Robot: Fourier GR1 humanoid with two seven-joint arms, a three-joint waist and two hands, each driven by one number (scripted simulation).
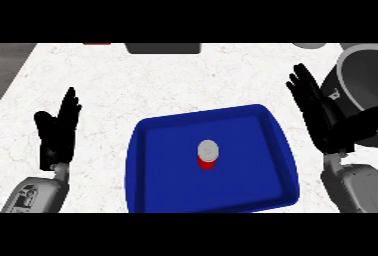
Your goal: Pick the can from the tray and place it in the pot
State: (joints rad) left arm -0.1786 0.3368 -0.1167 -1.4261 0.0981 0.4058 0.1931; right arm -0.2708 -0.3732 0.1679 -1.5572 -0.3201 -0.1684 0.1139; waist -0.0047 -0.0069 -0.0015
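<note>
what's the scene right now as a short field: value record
can: red, grey top, upright near the middle of the tray
tray: blue, on the counter between the hands
pot: dark grey, at the right edge, partly out of view
left hand: open, fingers up, left of tray, holds nothing
right hand: open, fingers up, between tray and pot
task state: can not yet picked

Red can (207, 155) upright mid blue tray (159, 165), hands (57, 131) open alongside.
</note>
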